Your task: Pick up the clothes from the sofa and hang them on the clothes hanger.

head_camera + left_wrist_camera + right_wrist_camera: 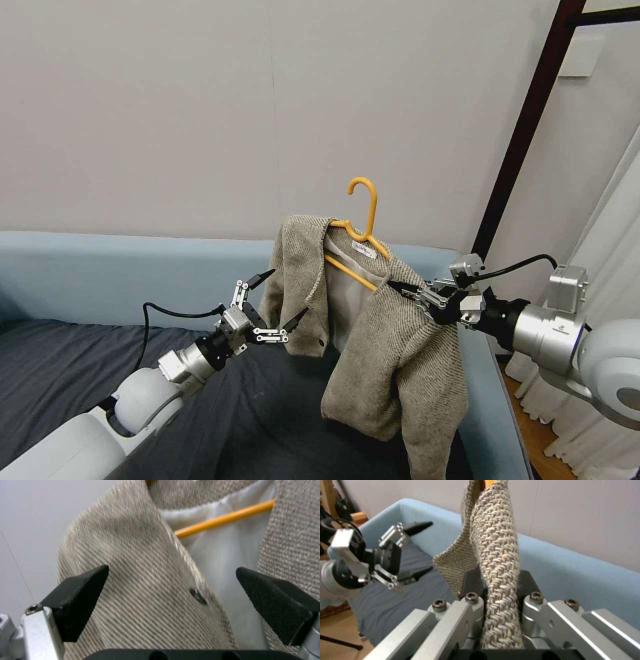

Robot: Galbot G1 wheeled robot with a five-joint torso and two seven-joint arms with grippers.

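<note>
A beige knit cardigan [400, 350] hangs on an orange hanger [365, 205], held up in the air over the sofa [100, 270]. My right gripper [405, 290] is shut on the cardigan's shoulder where it lies over the hanger arm; in the right wrist view the knit fabric [497, 555] is pinched in the gripper [497, 592]. My left gripper [288, 292] stands open at the cardigan's other front edge. The left wrist view has its black fingertips [82, 592] spread wide before the buttoned front [140, 577], with the hanger bar [225, 517] behind.
The sofa has a light blue back and a dark grey seat cover [60, 370]. A plain white wall rises behind. A dark slanted post [520, 130] and white curtain [610, 260] stand at the right, close to my right arm.
</note>
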